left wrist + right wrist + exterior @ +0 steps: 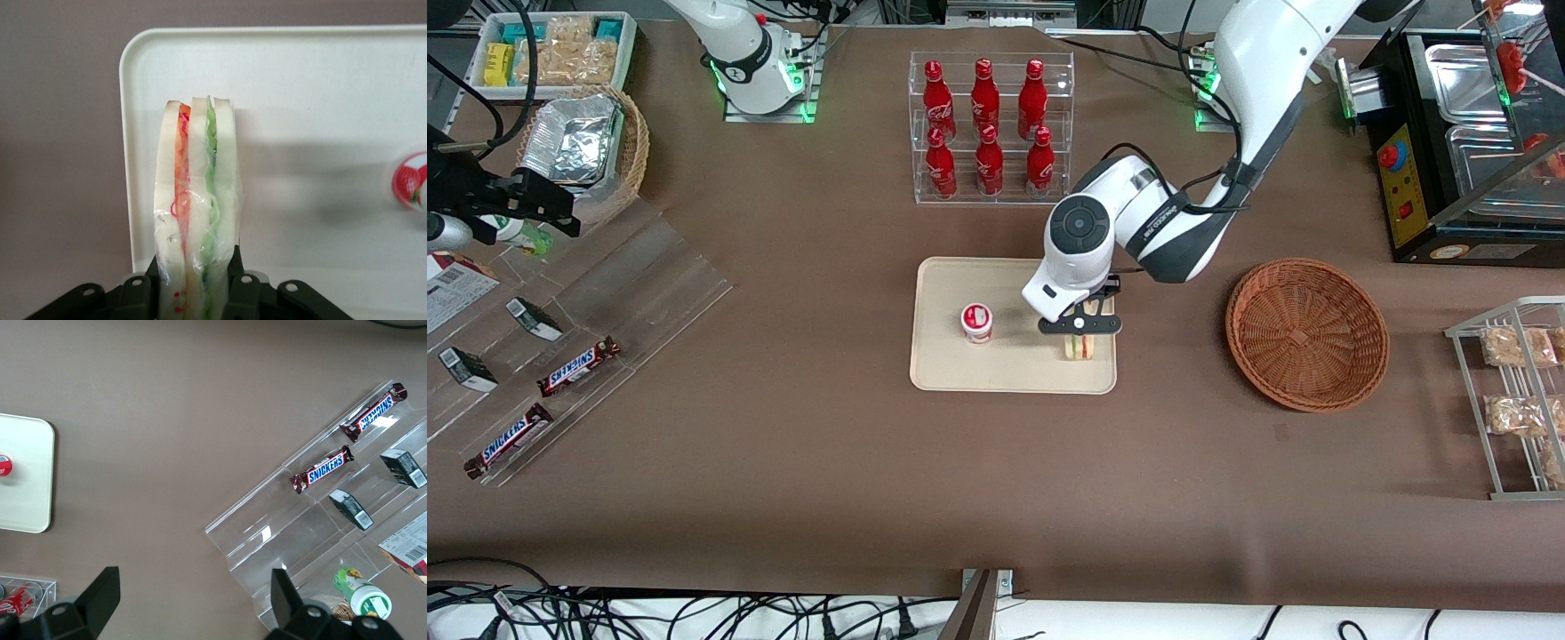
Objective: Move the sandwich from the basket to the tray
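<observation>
My left gripper (1080,331) hangs over the cream tray (960,378), at the tray's end nearest the basket. It is shut on the wrapped sandwich (1080,348), which stands on edge under the fingers. In the left wrist view the sandwich (197,200) shows white bread with red and green filling, pinched between the two black fingers (235,263) above a tray (320,100) corner. The reddish-brown wicker basket (1307,333) lies beside the tray toward the working arm's end and has nothing in it.
A small red-and-white cup (976,323) stands on the tray beside the sandwich. A clear rack of red bottles (990,129) is farther from the camera than the tray. Acrylic shelves with Snickers bars (578,366) lie toward the parked arm's end. A wire rack of snacks (1516,391) stands past the basket.
</observation>
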